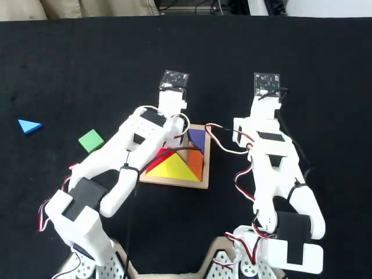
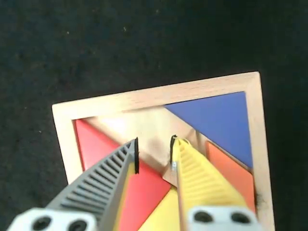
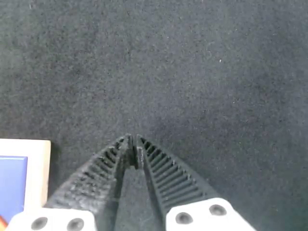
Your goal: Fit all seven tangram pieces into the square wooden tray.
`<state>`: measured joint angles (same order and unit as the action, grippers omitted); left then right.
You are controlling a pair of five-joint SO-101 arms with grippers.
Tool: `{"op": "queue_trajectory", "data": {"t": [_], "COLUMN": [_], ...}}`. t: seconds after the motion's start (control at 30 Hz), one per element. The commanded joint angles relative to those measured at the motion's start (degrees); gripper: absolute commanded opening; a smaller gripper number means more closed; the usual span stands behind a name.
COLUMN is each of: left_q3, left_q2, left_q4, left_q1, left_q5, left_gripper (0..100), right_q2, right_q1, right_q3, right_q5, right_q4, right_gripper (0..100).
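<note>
The square wooden tray [image 1: 204, 174] lies mid-table. Inside it are a red triangle [image 2: 144, 195], a yellow triangle [image 1: 174, 167], a blue triangle [image 2: 216, 118] and an orange piece [image 2: 233, 171]. A patch of bare wood [image 2: 139, 125] shows at the tray's far side. My left gripper [image 2: 154, 153] is down at that patch, part shut on a small wood-coloured piece. A green square [image 1: 91, 140] and a small blue triangle [image 1: 29, 125] lie loose on the cloth at the left. My right gripper [image 3: 133, 147] is shut and empty over the black cloth, just right of the tray's edge [image 3: 41, 163].
The black cloth [image 1: 302, 52] covers the whole table. The left arm [image 1: 116, 163] slants across from the front left over the tray. The right arm [image 1: 270, 145] stands beside the tray's right edge. Both arm bases sit at the front edge.
</note>
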<state>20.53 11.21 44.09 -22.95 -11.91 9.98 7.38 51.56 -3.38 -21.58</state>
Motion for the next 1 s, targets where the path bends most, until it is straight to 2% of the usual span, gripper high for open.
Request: {"op": "queue_trajectory", "data": {"t": [0.0, 0.3, 0.5, 0.67, 0.83, 0.97], "left_q3": [-0.3, 0.7, -2.8, -4.8, -5.2, -4.6], "left_q2": [-0.4, -0.5, -1.1, -1.8, -1.7, -1.6], "left_q4": [-0.4, 0.3, 0.6, 5.5, 5.2, 0.0], "left_q1": [-2.6, -4.6, 0.3, -0.2, 0.2, 3.6], "left_q5": [0.7, 0.7, 2.6, 3.0, 3.1, 3.1], "left_gripper": [13, 13, 13, 13, 13, 13], "right_q2": [0.0, 0.1, 0.2, 0.3, 0.3, 0.2], "right_q1": [-1.0, -1.0, -1.0, -1.0, -1.0, -1.0], "right_q3": [-2.9, -3.0, -2.9, -2.9, -2.9, -2.9], "right_q5": [-0.1, -0.1, -0.1, -0.1, -0.1, -0.1], "right_q4": [0.7, 0.7, 0.7, 0.7, 0.7, 0.7], "right_gripper": [1.1, 1.1, 1.1, 1.1, 1.1, 1.1]}}
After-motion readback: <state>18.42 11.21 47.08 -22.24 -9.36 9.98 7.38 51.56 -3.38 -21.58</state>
